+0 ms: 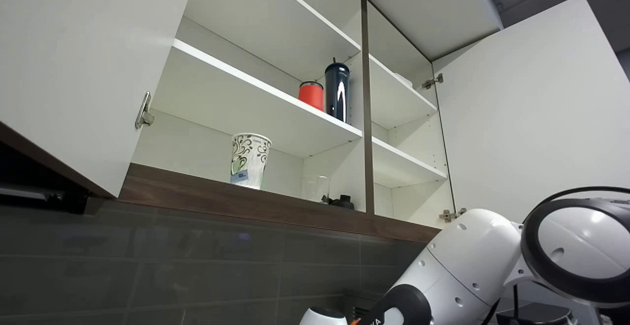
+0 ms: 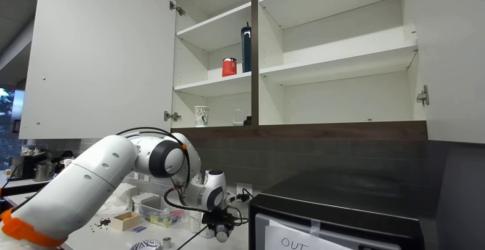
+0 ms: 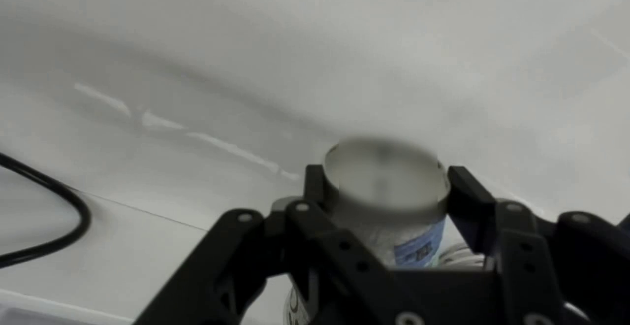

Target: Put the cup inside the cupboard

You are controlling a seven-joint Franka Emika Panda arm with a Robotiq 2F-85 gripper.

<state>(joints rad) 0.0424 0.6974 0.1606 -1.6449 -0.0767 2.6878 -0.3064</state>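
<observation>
In the wrist view my gripper (image 3: 388,179) has a finger against each side of the pale cup (image 3: 374,236), which carries a blue label. A round end of the cup faces the camera; I cannot tell whether the cup is raised off the counter. In an exterior view the gripper's dark body (image 2: 218,217) is low over the counter; its fingers and the held cup are visible just below it. The white cupboard (image 1: 366,133) stands open above, also in an exterior view (image 2: 337,130). A similar white patterned cup stands on its bottom shelf in both exterior views (image 1: 250,160) (image 2: 201,115).
A red cup (image 1: 311,96) and a dark blue tumbler (image 1: 337,91) stand on a middle shelf. A clear glass (image 1: 316,188) is on the bottom shelf. The cabinet door (image 2: 106,60) hangs open above the arm. A black microwave (image 2: 341,204) and stacked cups (image 2: 195,221) flank the gripper.
</observation>
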